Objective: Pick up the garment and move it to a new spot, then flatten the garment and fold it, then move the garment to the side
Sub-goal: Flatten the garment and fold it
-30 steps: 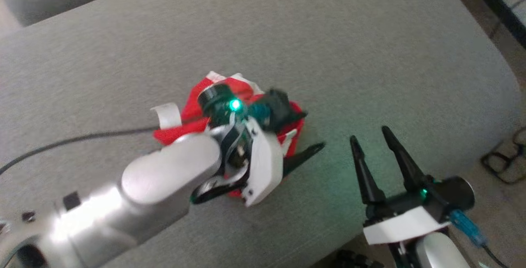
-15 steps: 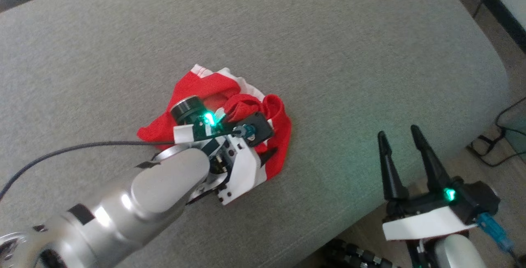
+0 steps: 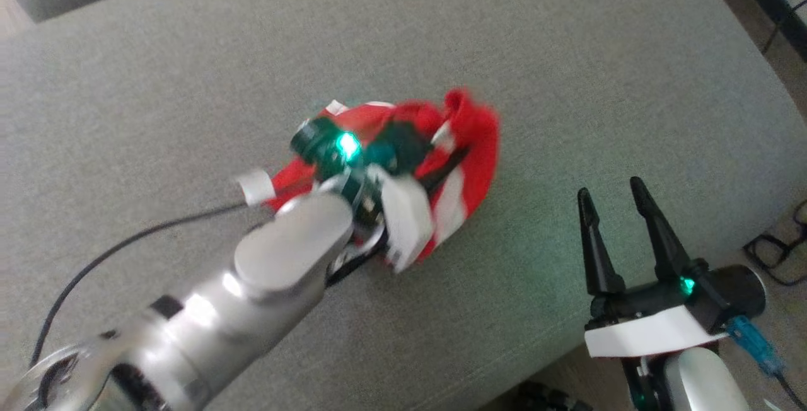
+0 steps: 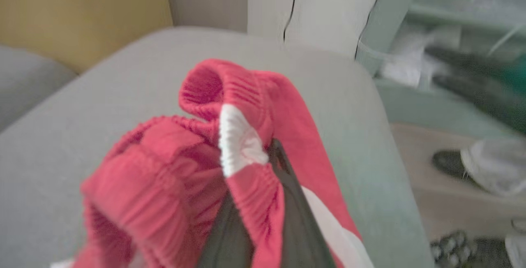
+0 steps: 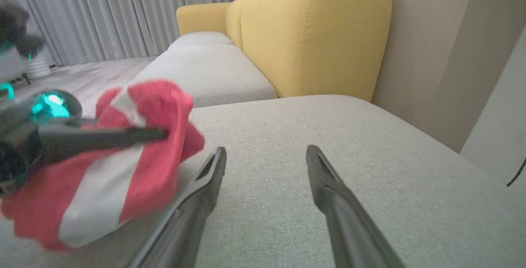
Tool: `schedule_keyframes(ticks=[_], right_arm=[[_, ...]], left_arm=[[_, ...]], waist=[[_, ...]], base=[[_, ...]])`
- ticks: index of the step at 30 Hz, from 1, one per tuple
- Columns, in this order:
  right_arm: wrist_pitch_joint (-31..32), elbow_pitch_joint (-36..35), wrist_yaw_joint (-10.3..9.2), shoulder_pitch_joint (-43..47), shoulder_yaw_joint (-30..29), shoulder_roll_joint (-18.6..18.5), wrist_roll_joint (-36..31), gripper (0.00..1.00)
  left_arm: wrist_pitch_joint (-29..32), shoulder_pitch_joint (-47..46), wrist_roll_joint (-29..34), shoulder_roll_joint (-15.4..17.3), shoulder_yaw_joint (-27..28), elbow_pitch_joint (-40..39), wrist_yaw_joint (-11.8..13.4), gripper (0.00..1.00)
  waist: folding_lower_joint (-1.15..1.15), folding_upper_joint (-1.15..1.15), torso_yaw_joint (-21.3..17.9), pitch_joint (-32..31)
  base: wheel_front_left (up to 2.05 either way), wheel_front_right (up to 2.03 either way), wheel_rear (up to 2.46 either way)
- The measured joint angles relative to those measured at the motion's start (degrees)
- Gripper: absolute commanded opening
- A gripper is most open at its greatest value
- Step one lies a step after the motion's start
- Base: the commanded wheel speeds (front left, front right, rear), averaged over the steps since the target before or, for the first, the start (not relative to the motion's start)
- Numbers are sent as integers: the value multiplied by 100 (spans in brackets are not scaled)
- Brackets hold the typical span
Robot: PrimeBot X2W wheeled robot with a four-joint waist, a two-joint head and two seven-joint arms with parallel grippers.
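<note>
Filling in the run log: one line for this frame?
phase: pickup | left gripper: shut on garment | right gripper: open, over cushion | garment: bunched

The grey woven sofa cushion (image 3: 567, 52) is being lit softly and evenly by diffuse light, and only faint shadows are being cast on it. A green tint is being thrown over it near the small glowing green lamp (image 3: 687, 285). The red-and-white knitted garment (image 3: 473, 140) and the left gripper (image 3: 465, 152) are being smeared by motion blur. In the left wrist view, the room behind is being rendered out of focus.
</note>
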Motion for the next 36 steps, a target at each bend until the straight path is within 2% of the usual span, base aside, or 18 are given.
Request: schedule_keyframes(ticks=[6,10,13,16,21,25,27,29,30,31,33,36], right_arm=[[0,19,0,72,99,0,-1,100],[0,26,0,271,133,-1,-82,100],[0,33,0,343,126,-2,-144,100],[0,32,0,352,74,-3,-196,100],[0,27,0,369,88,-3,-260,100],[0,24,0,367,81,-9,-290,100],[0,25,0,367,77,-24,-293,100],[0,27,0,369,73,-44,-293,100],[0,27,0,369,79,-55,-293,100],[0,33,0,369,87,-66,-293,100],[0,65,0,368,118,-75,-292,100],[0,91,0,370,157,-75,-292,100]], left_arm=[[-550,-775,-715,-398,1067,-238,0,0],[-896,-1591,-964,-411,1814,-354,92,0],[-1083,-1731,-1188,-353,2178,-355,203,0],[-1147,-1181,-1236,-216,2105,-319,230,0],[-1611,818,-1394,-151,1726,-52,358,0],[-2131,2050,-1217,-123,1474,219,361,0],[-2224,2296,-1035,-156,1599,227,442,0],[-2239,2458,-748,-210,1968,-24,466,0],[-2242,2553,-530,-229,2157,-252,419,69],[-2256,2669,-294,-260,2338,-464,359,100],[-2261,3254,122,-427,2849,-748,299,100],[-2260,3943,191,-482,3187,-704,190,100]], waist=[[0,0,57,-409],[-1,0,176,-674],[-1,0,351,-806],[-1,0,569,-897],[-1,0,975,-930],[-1,0,1278,-879],[-1,0,1426,-858],[-1,0,1574,-850],[-1,0,1645,-846],[-1,0,1715,-842],[0,0,1890,-851],[0,0,1987,-917]], base=[[0,0,0],[0,0,0],[0,0,0],[0,0,0],[0,0,0],[0,0,0],[0,0,0],[0,0,0],[0,0,0],[0,0,0],[0,0,0],[0,0,0]])
